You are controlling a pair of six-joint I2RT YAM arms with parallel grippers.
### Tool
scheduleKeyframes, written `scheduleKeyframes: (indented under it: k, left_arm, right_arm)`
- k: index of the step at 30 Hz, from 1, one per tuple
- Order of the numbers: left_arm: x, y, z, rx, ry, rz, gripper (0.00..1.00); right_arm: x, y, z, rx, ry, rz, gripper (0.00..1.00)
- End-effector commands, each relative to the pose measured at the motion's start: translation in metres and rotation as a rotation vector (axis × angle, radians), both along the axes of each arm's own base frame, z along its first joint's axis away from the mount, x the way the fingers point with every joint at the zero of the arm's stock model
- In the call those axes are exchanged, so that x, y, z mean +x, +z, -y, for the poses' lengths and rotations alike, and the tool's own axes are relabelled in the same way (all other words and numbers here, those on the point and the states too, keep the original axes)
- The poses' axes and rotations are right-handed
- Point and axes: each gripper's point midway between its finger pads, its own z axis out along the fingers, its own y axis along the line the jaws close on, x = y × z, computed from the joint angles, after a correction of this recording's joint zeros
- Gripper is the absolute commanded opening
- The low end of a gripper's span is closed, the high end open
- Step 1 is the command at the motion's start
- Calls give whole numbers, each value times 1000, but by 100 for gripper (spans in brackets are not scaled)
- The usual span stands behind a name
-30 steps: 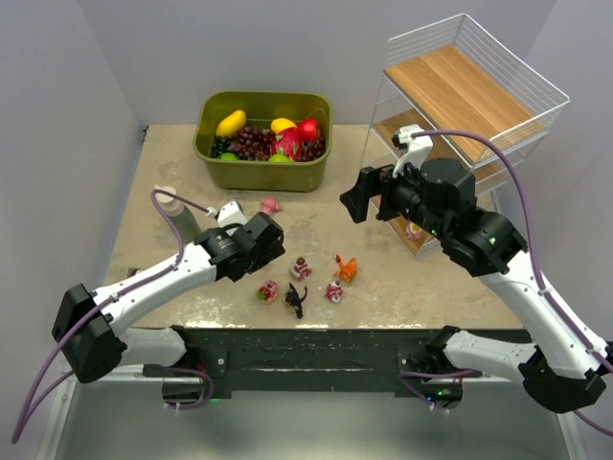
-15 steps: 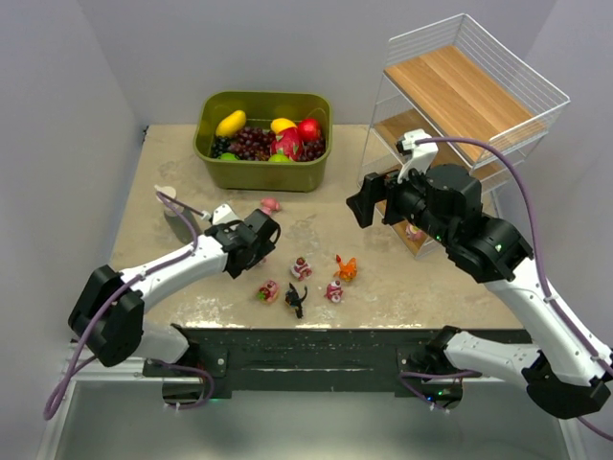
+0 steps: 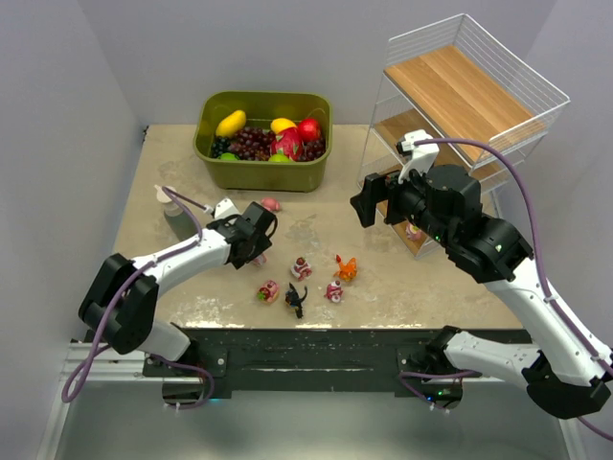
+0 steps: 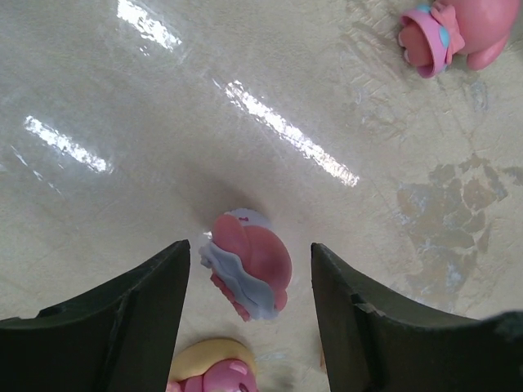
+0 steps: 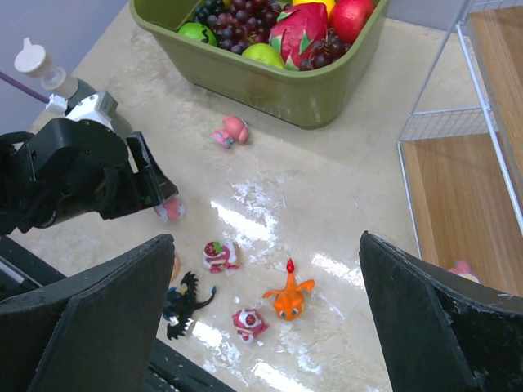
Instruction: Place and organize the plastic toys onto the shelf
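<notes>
A pink and white plastic toy point(image 4: 249, 263) lies on the table between my left gripper's point(image 4: 249, 250) fingers, with a gap on each side. That gripper point(image 3: 257, 251) is partly closed but not touching it. More plastic toys lie nearby: a pink one point(image 3: 271, 204), a strawberry-topped one point(image 3: 302, 268), an orange creature point(image 3: 345, 268), a black spiky creature point(image 3: 296, 300) and two small red-pink ones point(image 3: 333, 291) point(image 3: 268, 291). My right gripper point(image 3: 369, 202) hovers wide open and empty in front of the shelf point(image 3: 460, 86). One pink toy point(image 3: 414, 230) sits on the shelf's lowest tier.
An olive-green bin point(image 3: 263, 171) of fruit stands at the back of the table. A squeeze bottle point(image 3: 175, 213) stands behind my left arm. The shelf's wire frame point(image 5: 445, 131) rises at the right.
My left arm swung its gripper over the pink and white toy and its jaws narrowed around it. The right gripper drifted slightly right, still open.
</notes>
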Motion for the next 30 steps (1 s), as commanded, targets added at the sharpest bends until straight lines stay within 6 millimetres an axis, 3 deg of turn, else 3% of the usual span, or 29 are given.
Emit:
scheduleKeyframes:
  k: [1,10,20,25,30]
  left_arm:
    - [-1,-7,6,-20,-28,-14,65]
    - [-1,-16,14,-47,-36,-51,61]
    - [12,-7,20,-13,-94,-28,23]
    - [27,12,46,20,-200,-10,9]
    - [49,39,86,-20,-278,34,4]
  right_arm:
    - [5,10,5,-6,-27,38,99]
    - [6,4,7,-16,-43,29,99]
    - [8,4,10,-23,-59,36,99]
    - [10,10,11,-15,-73,49,99]
    - [11,17,18,-13,-106,62,99]
